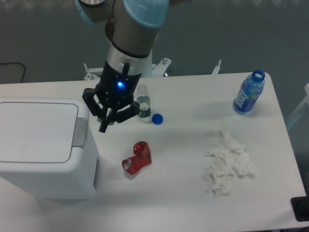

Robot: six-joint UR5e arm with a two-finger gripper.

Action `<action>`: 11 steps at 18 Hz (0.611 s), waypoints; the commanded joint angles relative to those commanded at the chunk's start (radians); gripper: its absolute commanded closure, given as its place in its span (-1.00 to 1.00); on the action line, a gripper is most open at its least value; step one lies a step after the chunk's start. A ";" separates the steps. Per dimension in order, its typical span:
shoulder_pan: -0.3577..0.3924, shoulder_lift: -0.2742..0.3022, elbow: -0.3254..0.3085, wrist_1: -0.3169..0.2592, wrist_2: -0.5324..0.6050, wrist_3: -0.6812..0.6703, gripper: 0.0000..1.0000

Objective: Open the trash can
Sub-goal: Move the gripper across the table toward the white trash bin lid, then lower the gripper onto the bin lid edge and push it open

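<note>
- Sitting nearest the camera at the left front of the white table (183, 203), the trash can (43, 150) is a large boxy white bin with rounded corners; its flat lid (36, 131) lies down, closed.
- Running along the lid's right edge is a grey push tab (80, 131), facing the middle of the table.
- To the right of the bin, apart from it, a crushed red can (137, 157) lies on its side.
- Farther right, a heap of crumpled white tissue (229, 162) rests near the table's right edge.
- Behind the red can, a loose blue bottle cap (157, 118) lies on the tabletop, just beside a small clear bottle (142, 104) that stands upright with no cap on.
- Just left of that small bottle, the gripper (109, 118) hangs above the table, close to the bin's upper right corner and near the push tab but not touching it. Its dark fingers (103, 126) point down and appear drawn close together with nothing between them; a blue light glows on its body.
- At the far right corner, a blue-labelled water bottle (249, 93) stands capped.
</note>
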 joint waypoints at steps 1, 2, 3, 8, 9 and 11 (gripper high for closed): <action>-0.006 -0.002 0.002 0.014 0.000 -0.009 0.73; -0.014 -0.002 0.003 0.028 0.000 -0.018 0.73; -0.017 -0.002 0.005 0.037 0.000 -0.028 0.73; -0.018 -0.005 0.020 0.045 -0.021 -0.034 0.73; -0.020 -0.011 0.020 0.045 -0.021 -0.035 0.73; -0.031 -0.014 0.014 0.045 -0.021 -0.040 0.73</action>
